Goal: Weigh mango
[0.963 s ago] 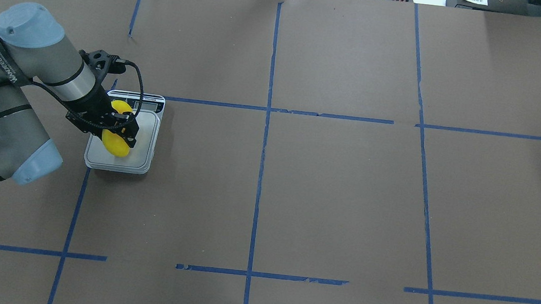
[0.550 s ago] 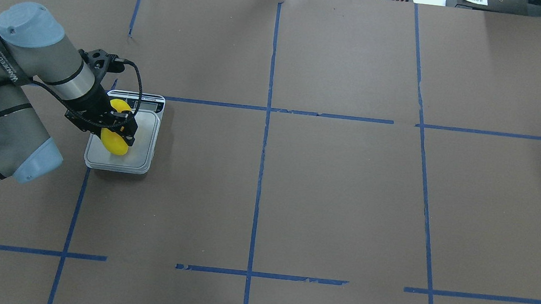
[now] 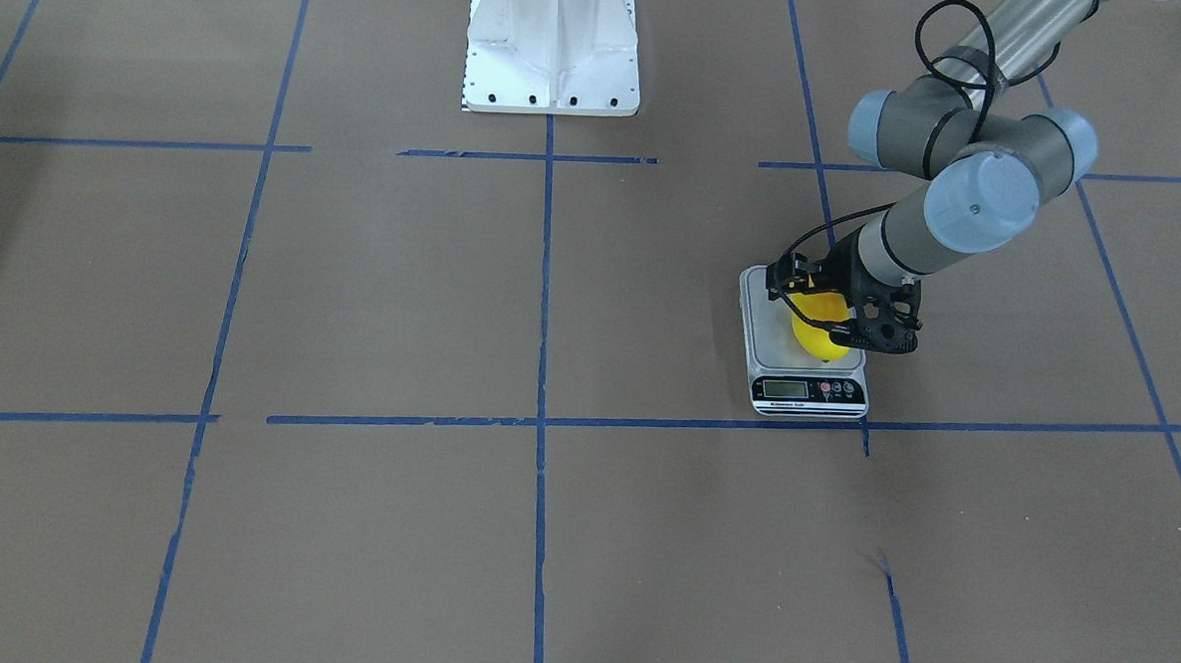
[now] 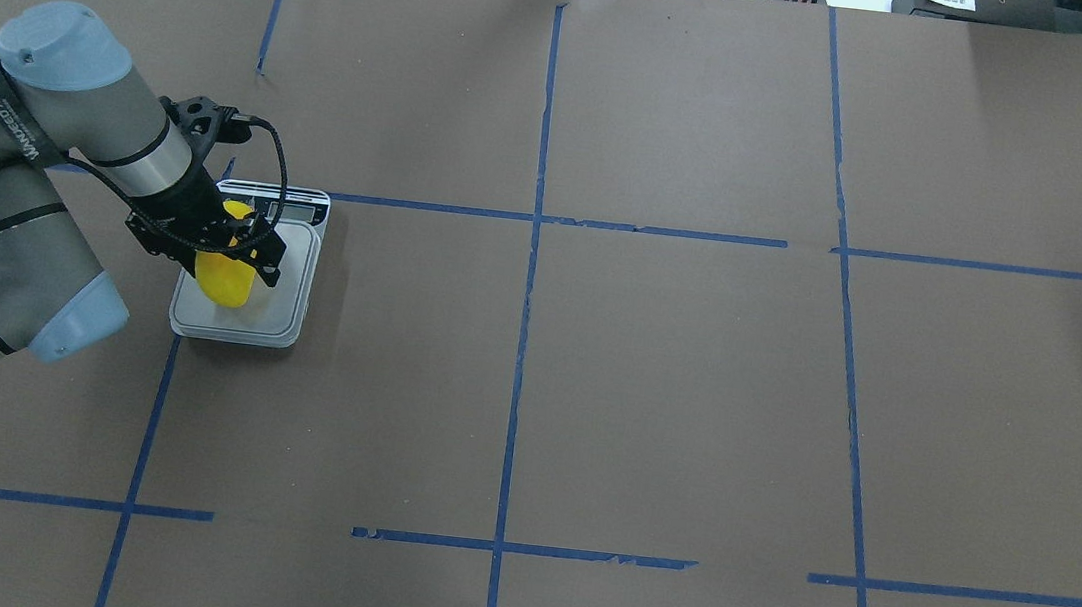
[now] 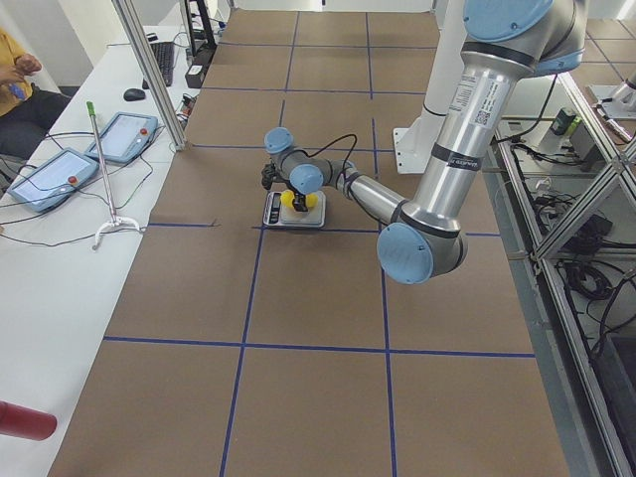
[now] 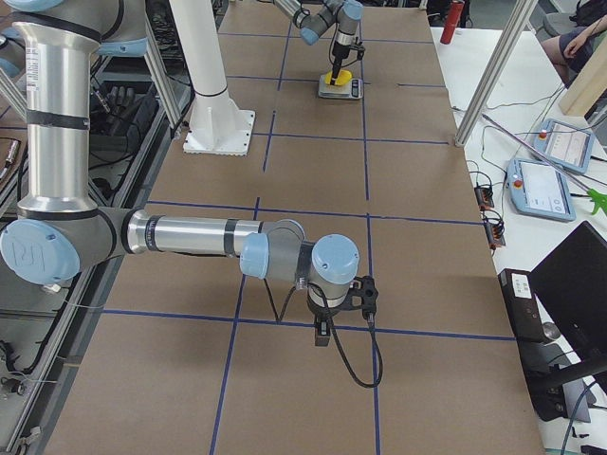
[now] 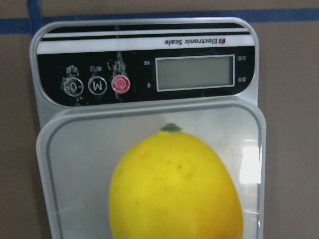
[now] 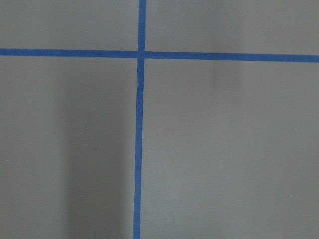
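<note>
The mango (image 4: 223,284), bright yellow and oval, lies on the clear platform of a small digital scale (image 4: 286,319) at the table's left. My left gripper (image 4: 249,255) hangs over it, open, one finger on each side of the fruit. In the front view the mango (image 3: 816,333) lies between the spread fingers on the scale (image 3: 807,390). The left wrist view shows the mango (image 7: 174,189) resting on the scale (image 7: 149,84), whose display is blank. My right gripper (image 6: 322,334) points down at bare table far from the scale. I cannot tell whether it is open or shut.
The table is brown paper with blue tape lines (image 4: 521,342). The robot's white base plate (image 3: 552,71) stands at the middle of its edge. Teach pendants (image 5: 60,169) and cables lie on a side bench. A red bottle (image 6: 452,21) stands past the scale.
The left gripper has let go of the mango and its fingers have spread. The mango has settled slightly to the left on the platform. The wrist has drawn back a little.
</note>
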### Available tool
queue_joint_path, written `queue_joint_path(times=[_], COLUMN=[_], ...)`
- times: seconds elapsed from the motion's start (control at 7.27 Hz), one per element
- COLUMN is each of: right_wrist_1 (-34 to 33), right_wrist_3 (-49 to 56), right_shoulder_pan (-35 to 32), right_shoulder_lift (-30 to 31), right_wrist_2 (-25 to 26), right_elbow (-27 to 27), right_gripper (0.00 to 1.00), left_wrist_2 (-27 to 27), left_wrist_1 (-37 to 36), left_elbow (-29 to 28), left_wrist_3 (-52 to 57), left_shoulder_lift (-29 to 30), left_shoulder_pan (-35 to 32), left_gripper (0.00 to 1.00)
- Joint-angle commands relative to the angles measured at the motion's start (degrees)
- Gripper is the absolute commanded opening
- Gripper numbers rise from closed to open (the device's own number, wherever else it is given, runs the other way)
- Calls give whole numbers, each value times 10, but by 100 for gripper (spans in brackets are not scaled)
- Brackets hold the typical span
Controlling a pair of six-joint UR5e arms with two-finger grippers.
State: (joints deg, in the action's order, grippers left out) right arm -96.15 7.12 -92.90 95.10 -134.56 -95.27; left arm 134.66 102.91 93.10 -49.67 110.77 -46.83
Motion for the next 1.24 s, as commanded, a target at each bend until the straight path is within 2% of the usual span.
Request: queue_joint_path(times=[0.0,0.14,0.28,0.55,0.69,0.96,1.1], right_wrist_1=[0,0,0,0,0,0,0], right_wrist_3=[0,0,0,0,0,0,0], right_shoulder_pan=[0,0,0,0,0,0,0], right_shoulder_lift=[0,-1,0,0,-1,0,-1], right_wrist_2=[0,0,0,0,0,0,0], right_elbow=[0,0,0,0,0,0,0], right_gripper=[100,100,100,100,100,100,100], left_wrist_2=[1,0,-1,-5,-5,-5,-6], left_wrist_1=[-60,-88,-111,-123,-123,-124,-125], left_elbow=[44,66,60,53,35,-34,-49], left_wrist_3=[1,44,144,310,389,509,550], left_shoulder_lift=[-4,-9,-27,-97,-132,-144,-148], left_shoulder_pan=[-47,-84,-118,-206,-266,-365,-410], left_gripper=[100,100,100,100,100,100,100])
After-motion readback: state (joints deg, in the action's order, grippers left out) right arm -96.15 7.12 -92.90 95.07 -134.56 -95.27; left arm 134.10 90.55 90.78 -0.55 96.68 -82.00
